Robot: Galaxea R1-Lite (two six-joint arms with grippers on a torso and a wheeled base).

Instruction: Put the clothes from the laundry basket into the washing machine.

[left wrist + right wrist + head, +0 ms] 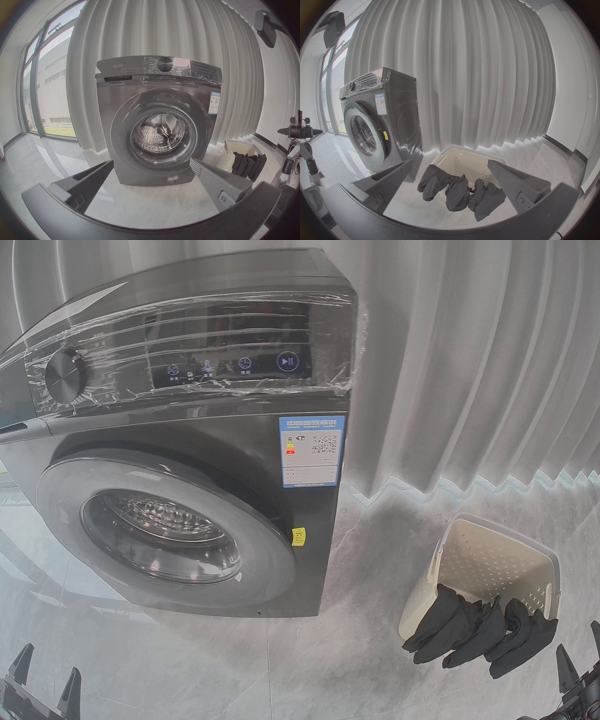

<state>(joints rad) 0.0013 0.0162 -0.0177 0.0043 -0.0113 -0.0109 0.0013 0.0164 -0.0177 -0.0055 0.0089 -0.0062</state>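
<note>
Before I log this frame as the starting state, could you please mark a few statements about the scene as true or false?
1. The washing machine has its door shut. True.
2. The laundry basket stands to the machine's left. False: in the head view it is on the floor to the machine's right.
3. The dark clothes hang over the basket's near rim. True.
4. The right pincer grips a garment. False: it is open and empty, short of the clothes.
5. The left pincer is open and holds nothing. True.
</note>
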